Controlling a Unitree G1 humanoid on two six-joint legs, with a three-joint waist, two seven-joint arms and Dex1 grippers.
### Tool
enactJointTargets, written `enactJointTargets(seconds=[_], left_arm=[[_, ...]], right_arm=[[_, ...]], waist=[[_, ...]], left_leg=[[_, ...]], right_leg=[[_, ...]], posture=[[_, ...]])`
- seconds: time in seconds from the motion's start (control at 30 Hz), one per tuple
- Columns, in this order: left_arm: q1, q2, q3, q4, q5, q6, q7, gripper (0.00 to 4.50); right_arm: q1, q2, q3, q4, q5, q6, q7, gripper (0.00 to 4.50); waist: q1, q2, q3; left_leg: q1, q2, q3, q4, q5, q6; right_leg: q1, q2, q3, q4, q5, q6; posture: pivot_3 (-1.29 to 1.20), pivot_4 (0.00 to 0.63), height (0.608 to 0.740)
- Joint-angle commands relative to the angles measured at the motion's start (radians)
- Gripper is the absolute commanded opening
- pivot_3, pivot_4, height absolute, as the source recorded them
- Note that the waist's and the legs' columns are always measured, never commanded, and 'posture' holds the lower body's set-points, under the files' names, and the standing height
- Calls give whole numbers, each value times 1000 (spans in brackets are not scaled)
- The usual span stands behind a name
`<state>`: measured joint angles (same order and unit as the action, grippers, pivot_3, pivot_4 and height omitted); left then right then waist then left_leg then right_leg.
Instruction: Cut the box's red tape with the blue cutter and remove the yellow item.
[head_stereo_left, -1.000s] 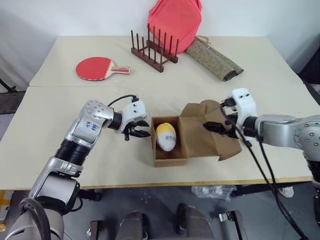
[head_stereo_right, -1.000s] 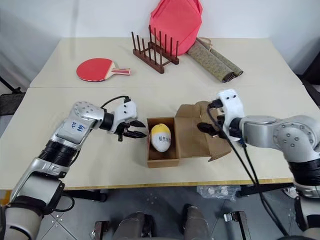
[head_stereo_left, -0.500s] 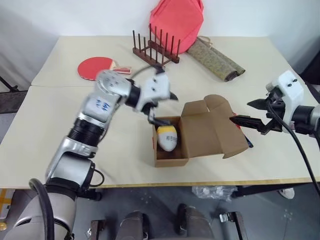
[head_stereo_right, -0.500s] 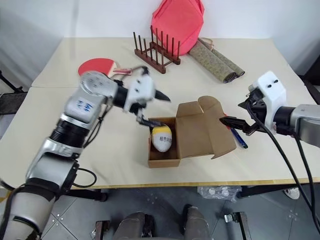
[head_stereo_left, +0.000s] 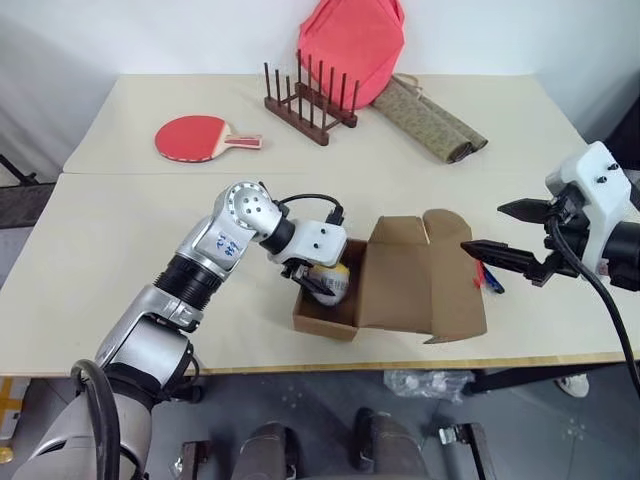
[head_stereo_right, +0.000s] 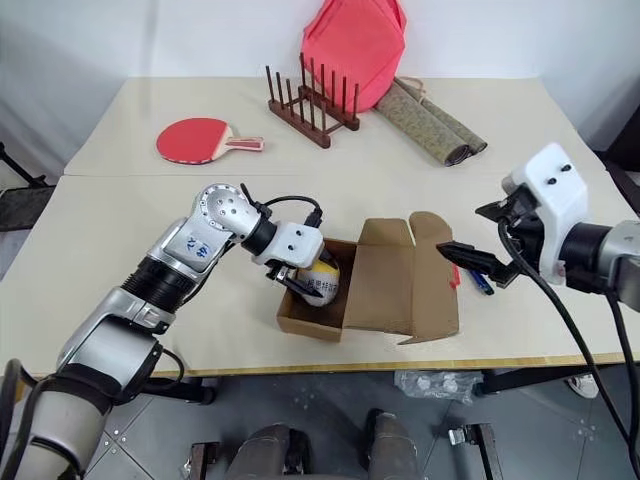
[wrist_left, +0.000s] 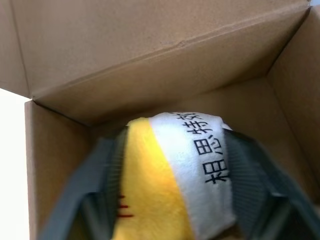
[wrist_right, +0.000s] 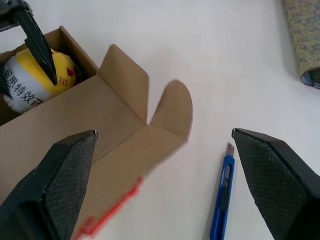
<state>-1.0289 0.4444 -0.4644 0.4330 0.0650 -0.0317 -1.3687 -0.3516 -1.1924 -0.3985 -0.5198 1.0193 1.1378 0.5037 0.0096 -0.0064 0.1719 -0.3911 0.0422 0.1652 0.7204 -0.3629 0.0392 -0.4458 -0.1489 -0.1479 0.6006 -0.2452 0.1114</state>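
Observation:
The box (head_stereo_left: 325, 318) stands open near the table's front edge, its lid (head_stereo_left: 420, 280) folded out to the right. The red tape (head_stereo_left: 478, 272) hangs cut at the lid's far edge. Inside lies the yellow item (wrist_left: 165, 200), a rounded lump with a white band of black characters. My left gripper (head_stereo_left: 318, 282) reaches down into the box and is closing on the item, one finger (wrist_left: 95, 195) on each side. My right gripper (wrist_right: 165, 132) hovers open to the right of the lid, above the table. Beneath it on the table lies the blue cutter (wrist_right: 222, 197).
At the back of the table are a red paddle (head_stereo_left: 195, 137), a wooden rack (head_stereo_left: 308, 100), a red-pink bag (head_stereo_left: 350, 45) and a rolled mat (head_stereo_left: 430, 118). The box sits close to the table's front edge (head_stereo_left: 330, 368).
My left gripper swung from the box's left side over its rim and down onto the yellow item. My right gripper let go of the lid and drew back to the right. The box turned slightly.

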Motion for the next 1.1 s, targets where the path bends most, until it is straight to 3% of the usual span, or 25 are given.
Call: enactJointTargets(seconds=[0.03,0.2,0.27,0.6,0.83,1.1], left_arm=[[-30,-1,37,-3,-20,-10,-11,1571],[-10,6,76,-68,-47,22,-6,256],[-9,6,96,-87,-59,44,4,32],[-12,-32,296,-176,-214,376,175,32],[-65,101,451,-151,-148,575,475,32],[142,275,483,-284,-57,804,654,32]], right_arm=[[-2,4,-43,-25,-1,-7,8,4500],[-12,-8,-15,-29,-20,-47,72,4500],[-22,-15,-2,-19,-36,-61,92,4500],[-105,-29,85,48,-115,-114,196,4500],[-117,125,102,125,-185,-397,381,4500],[-172,218,214,321,-328,-646,624,4500]], waist=[[1,0,0],[4,0,0],[7,0,0],[12,0,0],[6,0,0],[-5,0,0]], left_leg=[[0,0,0,0,0,0],[0,0,0,0,0,0],[0,-1,0,0,0,0],[0,-1,0,1,0,0],[1,-1,1,0,0,0],[2,-2,7,-1,0,0]], right_leg=[[0,0,0,0,0,0],[0,0,0,0,0,0],[0,0,0,0,0,0],[0,0,0,1,0,0],[0,1,0,1,0,0],[1,1,1,1,0,1]], posture=[[0,150,740],[0,150,740],[0,150,740],[0,150,740],[0,150,740],[0,150,740]])
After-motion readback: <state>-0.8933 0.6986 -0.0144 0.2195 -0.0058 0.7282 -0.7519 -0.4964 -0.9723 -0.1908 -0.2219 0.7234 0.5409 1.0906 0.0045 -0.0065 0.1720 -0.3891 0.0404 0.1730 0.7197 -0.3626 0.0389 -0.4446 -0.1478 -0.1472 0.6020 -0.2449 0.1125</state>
